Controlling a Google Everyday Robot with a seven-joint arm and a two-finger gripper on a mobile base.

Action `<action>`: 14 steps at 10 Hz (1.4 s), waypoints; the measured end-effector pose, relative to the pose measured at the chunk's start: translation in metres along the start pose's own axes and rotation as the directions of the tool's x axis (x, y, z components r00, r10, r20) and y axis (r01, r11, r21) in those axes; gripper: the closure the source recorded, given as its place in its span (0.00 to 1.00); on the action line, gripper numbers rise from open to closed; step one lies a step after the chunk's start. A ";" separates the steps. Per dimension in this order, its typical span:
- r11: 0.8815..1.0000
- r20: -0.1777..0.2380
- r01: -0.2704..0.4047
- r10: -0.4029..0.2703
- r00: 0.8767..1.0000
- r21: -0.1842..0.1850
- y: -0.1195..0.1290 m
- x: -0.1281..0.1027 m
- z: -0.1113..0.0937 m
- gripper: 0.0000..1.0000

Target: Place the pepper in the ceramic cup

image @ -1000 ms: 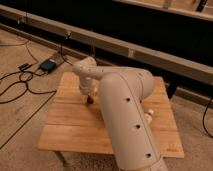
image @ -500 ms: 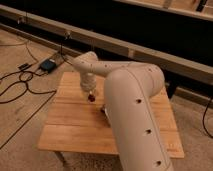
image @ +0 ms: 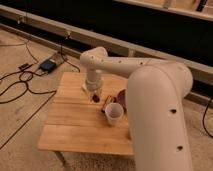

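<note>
The gripper (image: 94, 95) points down over the middle of the wooden table (image: 70, 125), at the end of the big white arm that fills the right side. It is shut on the pepper (image: 96, 99), a small dark red piece at its tips, well above the table top. The ceramic cup (image: 113, 114), white and upright with a wide rim, stands a short way to the right and nearer the camera than the gripper. The pepper is outside the cup.
A dark purple bowl (image: 121, 96) stands behind the cup, partly hidden by the arm. A slim orange-yellow item (image: 106, 104) lies between gripper and cup. A black box (image: 48, 65) and cables (image: 15, 87) lie on the floor at left.
The gripper has moved right with the pepper, toward the cup. The arm has swung aside, so the cup and the bowl now show.
</note>
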 end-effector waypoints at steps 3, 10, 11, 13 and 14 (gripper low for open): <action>0.998 0.011 -0.051 0.051 0.999 -0.023 -0.003 0.035 -0.018 1.00; 0.984 0.066 -0.155 0.161 0.985 -0.090 0.006 0.097 -0.027 1.00; 0.982 0.063 -0.166 0.172 0.983 -0.095 0.007 0.104 -0.025 1.00; 0.975 0.036 -0.199 0.203 0.978 -0.099 0.005 0.129 -0.025 1.00; 0.972 0.017 -0.215 0.218 0.976 -0.100 0.004 0.139 -0.025 1.00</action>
